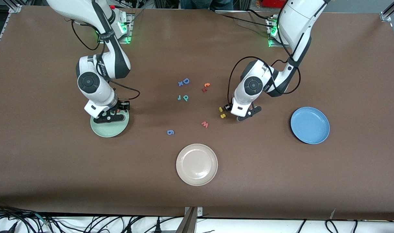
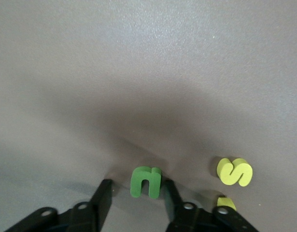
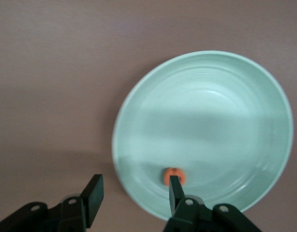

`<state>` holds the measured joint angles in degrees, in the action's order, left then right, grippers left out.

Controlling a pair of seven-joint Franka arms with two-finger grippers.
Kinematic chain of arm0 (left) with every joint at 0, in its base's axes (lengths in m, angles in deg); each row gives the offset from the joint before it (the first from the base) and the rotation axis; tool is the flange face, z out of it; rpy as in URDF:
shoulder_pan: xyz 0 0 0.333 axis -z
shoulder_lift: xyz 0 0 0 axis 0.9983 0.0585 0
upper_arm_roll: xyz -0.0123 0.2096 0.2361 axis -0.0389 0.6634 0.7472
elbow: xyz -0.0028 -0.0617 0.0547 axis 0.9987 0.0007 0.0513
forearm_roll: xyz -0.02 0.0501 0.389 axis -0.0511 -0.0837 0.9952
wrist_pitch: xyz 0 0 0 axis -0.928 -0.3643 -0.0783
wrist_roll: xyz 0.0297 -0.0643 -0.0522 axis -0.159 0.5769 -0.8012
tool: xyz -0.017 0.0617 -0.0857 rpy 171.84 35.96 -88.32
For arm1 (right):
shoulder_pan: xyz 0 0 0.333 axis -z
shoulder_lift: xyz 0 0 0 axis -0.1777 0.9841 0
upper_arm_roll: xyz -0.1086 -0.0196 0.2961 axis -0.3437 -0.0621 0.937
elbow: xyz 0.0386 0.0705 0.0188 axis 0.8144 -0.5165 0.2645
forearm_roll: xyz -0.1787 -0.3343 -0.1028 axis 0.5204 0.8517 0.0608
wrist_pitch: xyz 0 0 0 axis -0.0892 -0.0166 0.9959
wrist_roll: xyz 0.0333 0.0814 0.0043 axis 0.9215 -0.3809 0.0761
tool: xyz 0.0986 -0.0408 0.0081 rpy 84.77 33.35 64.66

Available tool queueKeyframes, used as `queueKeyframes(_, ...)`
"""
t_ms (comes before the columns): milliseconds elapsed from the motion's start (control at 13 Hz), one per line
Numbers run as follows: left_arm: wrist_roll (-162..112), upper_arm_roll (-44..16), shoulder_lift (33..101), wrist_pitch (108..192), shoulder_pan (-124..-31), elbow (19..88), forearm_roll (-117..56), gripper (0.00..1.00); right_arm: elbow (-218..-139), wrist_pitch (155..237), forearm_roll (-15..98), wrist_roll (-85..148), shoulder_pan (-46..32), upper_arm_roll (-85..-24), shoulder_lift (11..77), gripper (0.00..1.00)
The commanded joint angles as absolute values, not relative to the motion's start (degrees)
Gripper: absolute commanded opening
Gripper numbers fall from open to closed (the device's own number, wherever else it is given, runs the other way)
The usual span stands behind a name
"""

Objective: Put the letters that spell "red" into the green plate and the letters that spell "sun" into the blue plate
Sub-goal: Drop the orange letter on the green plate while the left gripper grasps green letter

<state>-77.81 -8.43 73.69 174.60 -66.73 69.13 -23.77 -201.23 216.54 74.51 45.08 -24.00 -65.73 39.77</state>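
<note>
The dark green "n" [image 2: 146, 182] stands on the table between the fingers of my open left gripper [image 2: 136, 184], close against one finger [image 2: 168, 191] with a gap to the other. The yellow "s" [image 2: 234, 171] and yellow "u" [image 2: 225, 202] lie just beside it. The orange "e" [image 3: 175, 175] lies in the green plate [image 3: 211, 116] near its rim, by one fingertip of my open right gripper [image 3: 134, 180], which straddles that rim. The teal "r" [image 1: 179, 97] and teal "d" [image 1: 185, 97] lie mid-table. The blue plate [image 1: 310, 125] sits toward the left arm's end.
A beige plate [image 1: 196, 164] lies nearest the front camera. A pinkish "w" [image 1: 204, 124] and a blue "g" [image 1: 170, 132] lie between it and the teal letters. A blue "D" [image 1: 186, 81] and red-orange letters [image 1: 206, 86] lie farther from the camera.
</note>
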Motion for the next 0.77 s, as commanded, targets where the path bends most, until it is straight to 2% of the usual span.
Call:
queueKeyframes(0,-77.82,-7.09,74.61,175.60,-65.64,69.22,-22.72,0.28,-201.14,215.54,73.40,56.54,-24.31,-60.59,38.55,0.63)
queueKeyframes(231,-77.82,-6.91,74.61,175.68,-65.64,69.13,-22.64,0.21,-199.13,215.63,73.66,73.68,-26.32,-55.92,39.68,0.63)
queueKeyframes(540,-72.22,-4.98,72.07,174.46,-66.08,68.60,-22.37,0.19,-192.28,215.72,73.49,91.43,-33.87,-55.91,45.73,0.63)
queueKeyframes(694,-66.26,-4.45,68.65,169.91,-67.83,68.43,-22.28,0.19,-185.79,215.72,73.58,101.89,-37.12,-55.91,50.65,0.63)
